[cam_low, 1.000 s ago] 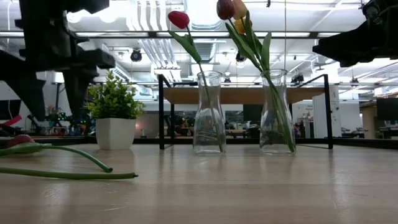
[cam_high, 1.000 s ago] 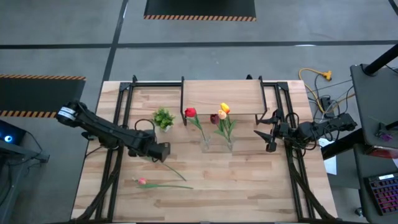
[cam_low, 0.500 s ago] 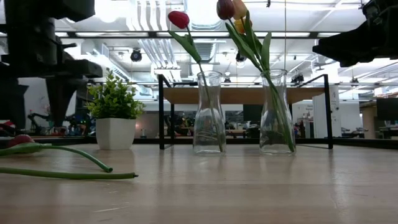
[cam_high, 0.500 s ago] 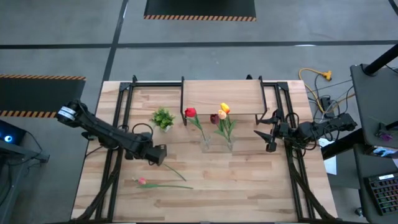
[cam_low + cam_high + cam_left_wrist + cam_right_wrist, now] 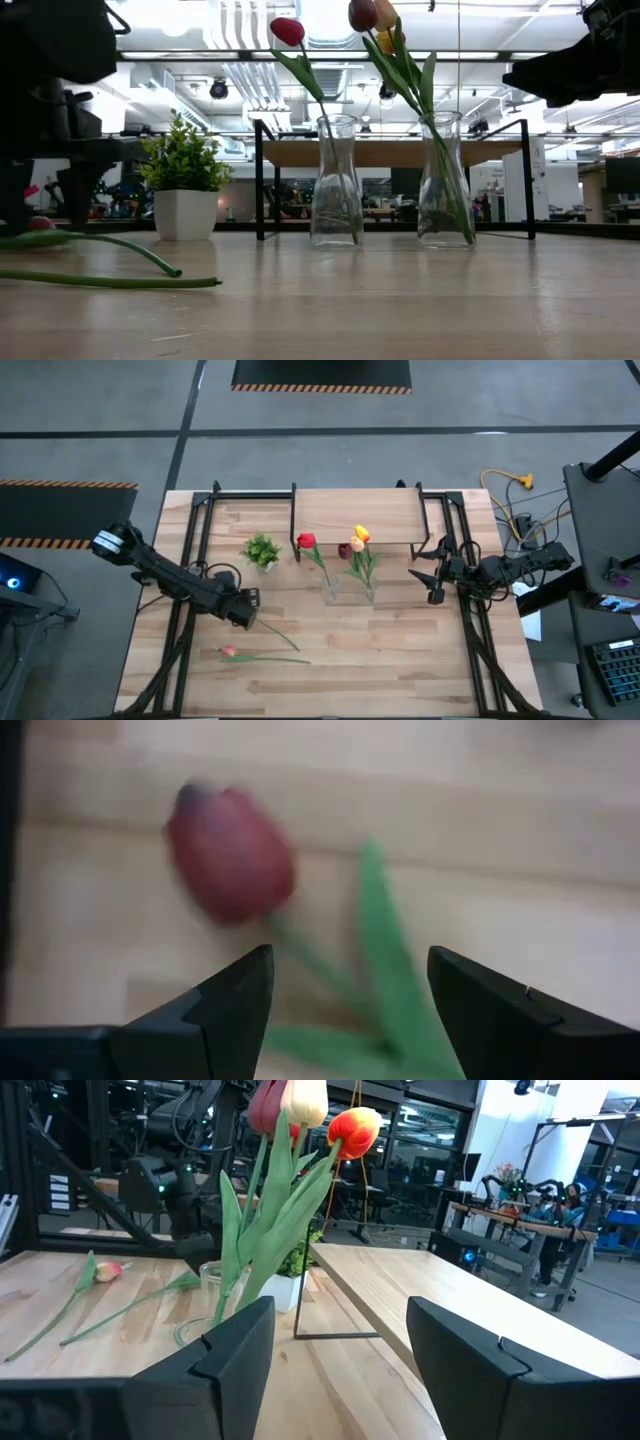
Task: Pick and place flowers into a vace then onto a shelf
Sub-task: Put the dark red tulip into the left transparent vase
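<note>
Tulips on the wooden table at the pick stage. The left gripper hangs low over the near-left part of the table, its fingers spread and empty, straddling a red-headed flower that lies flat just ahead of them, probably so that a closing grip can catch the stem below the head. That loose flower lies on the boards with its pink-red head toward the left edge, and a second loose tulip lies beside it. The remaining flowers already stand upright in two clear glass vases near the table's middle, one red tulip in the left vase and a yellow-orange and maroon bunch in the right. Both vases stand just in front of the shelf, not on it. The right gripper waits beside the right vase, fingers parted and holding nothing. A small potted plant stands apart, left of the vases.
</note>
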Available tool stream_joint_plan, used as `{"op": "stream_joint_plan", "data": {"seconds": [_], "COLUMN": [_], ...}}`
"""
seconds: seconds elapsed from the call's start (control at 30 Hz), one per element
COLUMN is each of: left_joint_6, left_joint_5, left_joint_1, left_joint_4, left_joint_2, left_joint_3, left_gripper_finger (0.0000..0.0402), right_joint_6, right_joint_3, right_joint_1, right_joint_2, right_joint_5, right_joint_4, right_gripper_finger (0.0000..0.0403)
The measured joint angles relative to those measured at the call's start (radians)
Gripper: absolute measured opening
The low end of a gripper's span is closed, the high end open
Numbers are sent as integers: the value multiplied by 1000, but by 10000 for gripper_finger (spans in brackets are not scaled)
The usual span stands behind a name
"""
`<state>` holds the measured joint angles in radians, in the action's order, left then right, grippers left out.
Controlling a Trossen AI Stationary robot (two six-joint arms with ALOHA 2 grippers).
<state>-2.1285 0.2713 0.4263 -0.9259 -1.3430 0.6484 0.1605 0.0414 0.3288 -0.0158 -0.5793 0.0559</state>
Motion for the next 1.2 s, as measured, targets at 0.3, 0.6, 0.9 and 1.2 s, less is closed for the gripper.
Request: {"op": "stream_joint_plan", "data": {"seconds": [0.3,0.6,0.9,1.2], "left_joint_6": [6,19,102,259], "left_joint_5": [11,0,79,137], "left_joint_1": [-1,-1,-3,-2], "left_joint_4": [129,132,144,132], "left_joint_2": [0,6,6,45], "left_joint_3": [-59,-89,-61,-10], "left_gripper_finger": [246,188,67,5], "right_joint_6": [-1,-3,-2,-1], "right_joint_3": [0,0,0,0], "right_joint_1": [0,0,0,0], "right_joint_2": [0,0,0,0], "right_joint_5": [0,0,0,-5], "right_joint_4": [0,0,0,1], "right_gripper_finger": [219,219,219,219]}}
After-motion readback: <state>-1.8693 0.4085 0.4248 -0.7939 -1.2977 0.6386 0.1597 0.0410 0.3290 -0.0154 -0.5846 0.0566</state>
